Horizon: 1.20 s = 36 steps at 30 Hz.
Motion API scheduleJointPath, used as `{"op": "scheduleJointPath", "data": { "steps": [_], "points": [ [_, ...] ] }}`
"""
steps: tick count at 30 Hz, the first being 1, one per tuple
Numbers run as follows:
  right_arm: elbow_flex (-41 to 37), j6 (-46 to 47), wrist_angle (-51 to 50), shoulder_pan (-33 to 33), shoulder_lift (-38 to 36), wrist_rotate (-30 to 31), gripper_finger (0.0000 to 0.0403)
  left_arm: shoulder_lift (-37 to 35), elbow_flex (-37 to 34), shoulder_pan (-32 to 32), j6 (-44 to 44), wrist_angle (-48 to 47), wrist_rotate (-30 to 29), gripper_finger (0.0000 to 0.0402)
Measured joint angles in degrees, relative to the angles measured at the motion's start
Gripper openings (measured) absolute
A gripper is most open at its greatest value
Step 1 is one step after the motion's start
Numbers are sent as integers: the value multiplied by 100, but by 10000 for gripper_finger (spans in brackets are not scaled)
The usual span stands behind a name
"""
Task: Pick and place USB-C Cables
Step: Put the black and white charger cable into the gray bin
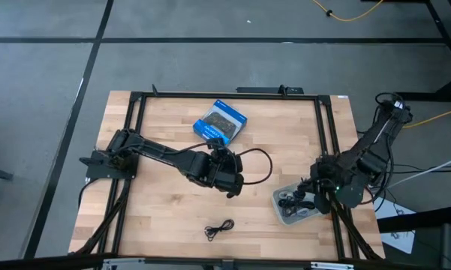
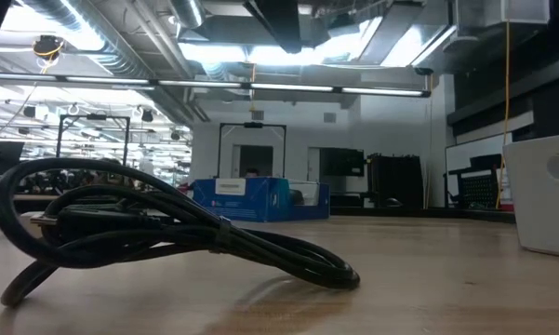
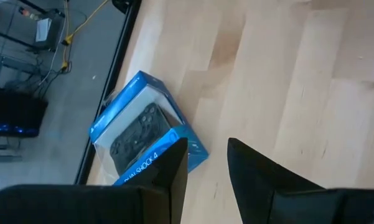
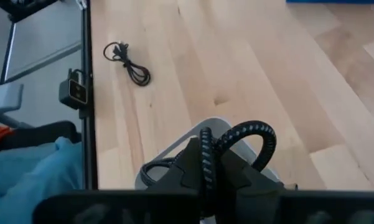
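One black USB-C cable [image 1: 219, 229] lies in a loose coil on the table near its near edge; it also shows in the right wrist view [image 4: 127, 62] and up close in the low view [image 2: 167, 233]. Other black cables [image 1: 291, 202] lie in a pale tray [image 1: 279, 212] at the table's right. My right gripper [image 1: 314, 196] stands over that tray, shut on a black cable [image 4: 252, 132]. My left gripper [image 3: 208, 168] is open at mid-table, just short of the blue box [image 3: 143, 140], and touches nothing. No pale cables show on the table. My right gripper pinches a black cable between its two fingers [image 4: 239, 174], which come down slanting over the tray. A braided stretch [image 4: 206, 155] runs between the fingers, and a loop [image 4: 261, 134] arches past their tips. The cable's other end [image 4: 152, 171] trails into the tray [image 4: 174, 152].
The blue box [image 1: 220, 124] lies flat near the table's far edge, close to my left gripper [image 1: 223, 152]. A black lead [image 1: 261, 163] loops out beside the left arm. A dark frame [image 1: 326, 142] borders the table. Bare wood lies between the arms and round the lone cable.
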Motion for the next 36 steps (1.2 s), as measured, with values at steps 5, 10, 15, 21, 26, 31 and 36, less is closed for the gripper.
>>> {"op": "scheduleJointPath", "data": {
  "steps": [5,10,15,21,26,31,36],
  "points": [
    [-2,467,-161,230,184,363,11,0,0,3,28,-2,-9,106],
    [-4,1075,-460,244,306,272,32,0,0,3,43,-7,-9,106],
    [-4,1506,-550,244,467,-223,66,0,0,3,46,-15,-13,106],
    [-4,1603,-639,241,666,-524,94,0,-2,3,46,-15,-184,106],
    [-4,1625,-643,241,727,-1169,112,0,-2,3,47,-15,-204,106],
    [-4,1954,-886,215,727,-2065,114,2,-2,3,47,-15,-232,106],
    [-4,2680,-1689,215,727,-2312,114,2,-2,3,46,42,-337,106]
  ]
}}
